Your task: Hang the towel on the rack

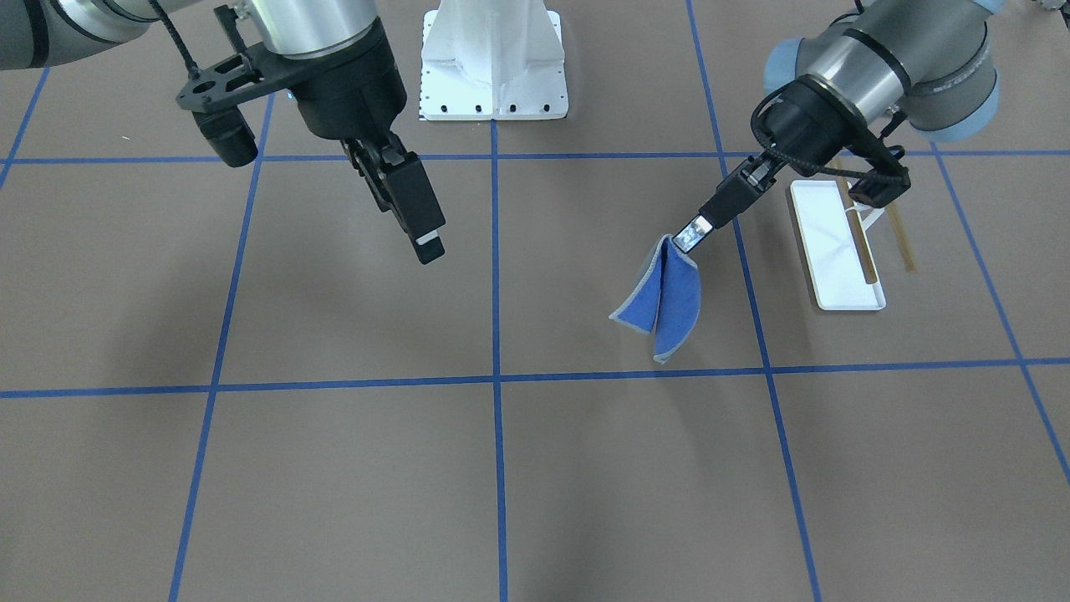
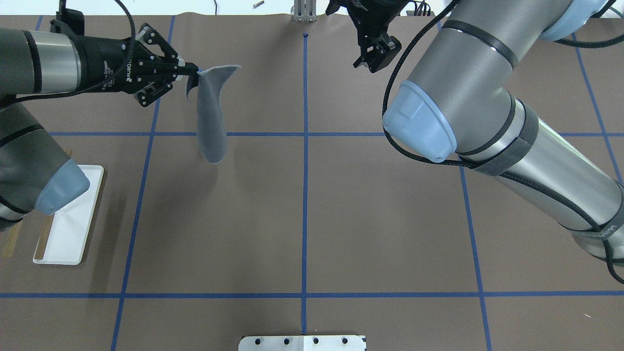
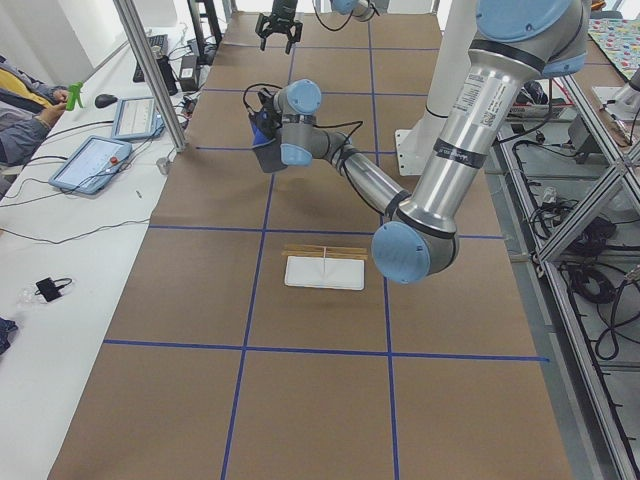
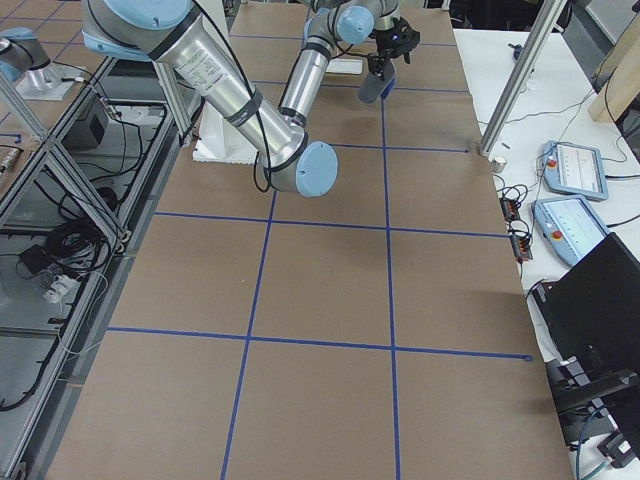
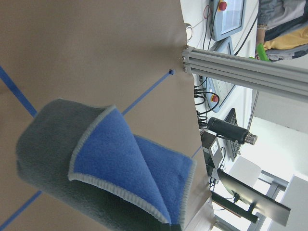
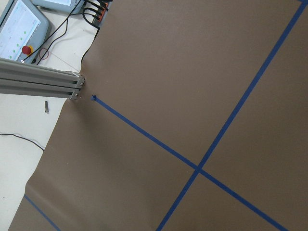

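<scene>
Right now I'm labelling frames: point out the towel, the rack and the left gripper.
towel point(image 1: 679, 301), front-facing view, blue face.
rack point(image 1: 836, 259), front-facing view, white tray base.
left gripper point(image 2: 194, 71), overhead view, between its fingertips.

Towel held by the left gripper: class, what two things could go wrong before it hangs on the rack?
First, the left gripper pinches the towel at one edge only, and it hangs folded, so it may slip or drape bunched. Second, the left arm reaches over the rack, so a swing could knock its thin rods.

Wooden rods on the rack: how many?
2. One thin brown rod runs along the white tray base's edge; the other rod beyond it, both partly behind the left arm.
</scene>
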Tool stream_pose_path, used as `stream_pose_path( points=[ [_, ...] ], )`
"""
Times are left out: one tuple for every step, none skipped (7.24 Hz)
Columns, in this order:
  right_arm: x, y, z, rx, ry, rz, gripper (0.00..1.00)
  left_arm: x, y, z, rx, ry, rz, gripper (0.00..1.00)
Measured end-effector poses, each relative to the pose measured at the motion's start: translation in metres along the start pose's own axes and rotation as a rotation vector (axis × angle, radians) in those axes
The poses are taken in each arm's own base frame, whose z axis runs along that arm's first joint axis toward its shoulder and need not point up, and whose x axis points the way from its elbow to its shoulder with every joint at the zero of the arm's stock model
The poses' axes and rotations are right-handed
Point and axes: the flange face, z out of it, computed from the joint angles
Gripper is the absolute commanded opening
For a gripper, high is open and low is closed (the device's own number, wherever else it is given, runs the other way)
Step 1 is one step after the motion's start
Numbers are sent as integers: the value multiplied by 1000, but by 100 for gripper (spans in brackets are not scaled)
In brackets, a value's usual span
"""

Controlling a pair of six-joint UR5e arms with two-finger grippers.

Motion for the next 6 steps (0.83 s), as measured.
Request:
stream_pose_path(
  points=[
    [6, -14, 4, 14, 10, -33, 100, -26, -2, -22, -14, -14, 179, 0],
    [13, -25, 10, 25, 22, -64, 100, -59, -7, -45, -41, -19, 332, 0],
    [18, -33, 14, 34, 31, -82, 100, -89, -12, -66, -74, -21, 405, 0],
    [23, -41, 18, 42, 41, -94, 100, -119, -18, -86, -105, -21, 441, 0],
    [27, -47, 23, 47, 51, -104, 100, -151, -32, -109, -116, -24, 468, 0],
    [30, -52, 26, 51, 58, -115, 100, -178, -55, -134, -118, -36, 493, 0]
  ],
)
